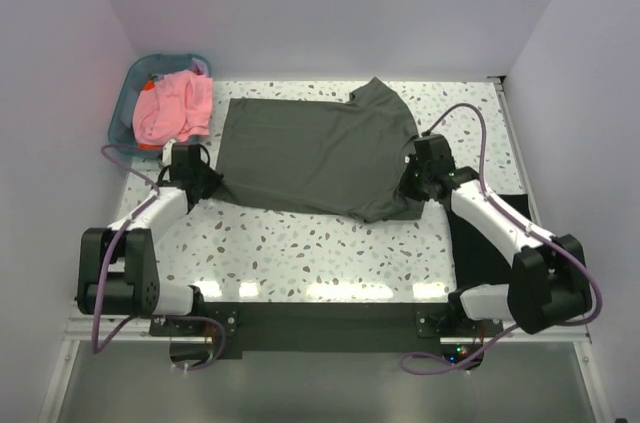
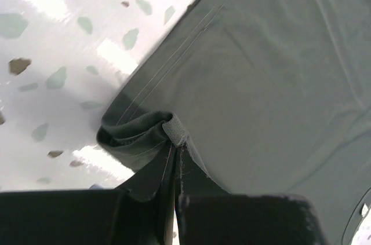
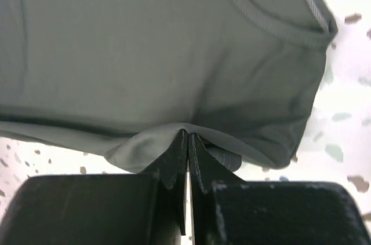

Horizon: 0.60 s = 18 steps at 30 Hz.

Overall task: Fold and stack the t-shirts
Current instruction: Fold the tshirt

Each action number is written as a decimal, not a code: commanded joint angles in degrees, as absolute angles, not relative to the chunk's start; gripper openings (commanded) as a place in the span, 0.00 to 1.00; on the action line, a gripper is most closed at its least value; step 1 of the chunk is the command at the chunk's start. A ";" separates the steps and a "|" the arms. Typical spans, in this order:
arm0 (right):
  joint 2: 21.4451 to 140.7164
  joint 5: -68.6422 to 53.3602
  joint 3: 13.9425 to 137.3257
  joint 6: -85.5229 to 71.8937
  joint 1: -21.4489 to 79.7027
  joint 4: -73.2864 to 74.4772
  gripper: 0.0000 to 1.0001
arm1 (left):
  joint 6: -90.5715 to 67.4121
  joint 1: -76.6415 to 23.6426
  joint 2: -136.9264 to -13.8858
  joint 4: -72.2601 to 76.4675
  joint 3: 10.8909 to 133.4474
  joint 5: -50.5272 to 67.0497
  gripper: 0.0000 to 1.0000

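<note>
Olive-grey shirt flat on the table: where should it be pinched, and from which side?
Take the olive-grey t-shirt by its near edge, at both ends, coming from the arms' side. It lies flat and sideways, hem left and collar right, so only edges offer cloth. The left gripper is shut on the near hem corner, the right gripper by the collar end.

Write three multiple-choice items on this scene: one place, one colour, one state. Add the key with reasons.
1. The pink shirt lies: A) in the basket; B) on a chair; C) on a shelf.
2. The spread shirt on the table is: A) white; B) olive-grey; C) red.
3. The left pincer is: A) wide open; B) shut on nothing; C) shut on the spread shirt.
Key: 1 A, it is bunched inside the teal basket; 2 B, the overhead view shows that colour; 3 C, the wrist view shows cloth pinched in it.
</note>
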State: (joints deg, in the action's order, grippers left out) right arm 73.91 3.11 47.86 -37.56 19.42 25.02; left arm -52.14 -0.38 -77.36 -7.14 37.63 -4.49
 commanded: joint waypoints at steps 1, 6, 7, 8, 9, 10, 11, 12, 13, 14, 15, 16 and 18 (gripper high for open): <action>79.25 0.71 52.64 -35.60 16.53 20.22 0.00 | -54.75 -0.26 -81.11 -4.13 42.53 -3.78 0.00; 84.98 -2.37 56.68 -35.42 12.13 17.76 0.00 | -55.63 -0.26 -87.53 -5.10 48.59 -4.57 0.00; 85.69 -2.81 57.30 -35.51 11.61 17.41 0.00 | -55.81 -0.26 -88.24 -5.18 49.21 -4.57 0.00; 87.17 -3.42 58.09 -35.51 10.64 17.14 0.00 | -55.81 -0.26 -88.76 -5.27 49.83 -4.57 0.00; 87.71 -3.95 58.70 -35.68 10.46 16.70 0.00 | -55.90 -0.26 -89.73 -5.53 50.97 -4.83 0.00; 88.41 -4.13 59.23 -35.77 10.20 16.61 0.00 | -55.81 -0.26 -90.26 -5.80 51.50 -4.83 0.00; 89.29 -4.30 60.20 -35.86 9.93 16.52 0.00 | -55.81 -0.26 -90.96 -5.71 51.85 -4.83 0.00; 89.82 -4.48 60.55 -35.95 9.84 16.26 0.00 | -55.64 -0.26 -91.31 -5.71 52.64 -4.83 0.00; 90.09 -4.92 60.90 -36.12 9.67 16.09 0.00 | -55.29 -0.26 -91.67 -5.63 52.91 -4.75 0.00; 90.35 -5.10 61.17 -36.47 9.49 15.82 0.00 | -55.11 -0.35 -92.45 -5.71 53.35 -4.66 0.00; 90.87 -5.36 61.35 -36.65 9.32 15.39 0.00 | -54.85 -0.26 -92.90 -5.54 54.13 -4.40 0.00; 91.05 -5.54 61.43 -36.74 9.23 15.12 0.00 | -54.15 -0.26 -93.25 -5.71 54.66 -4.39 0.00; 91.58 -5.80 61.52 -37.18 9.05 14.42 0.00 | -53.88 -0.26 -94.48 -5.97 56.06 -4.40 0.00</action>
State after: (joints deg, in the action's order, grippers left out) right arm 90.85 -4.32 59.24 -36.58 9.50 17.91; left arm -54.85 -0.38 -93.03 -6.96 52.47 -4.23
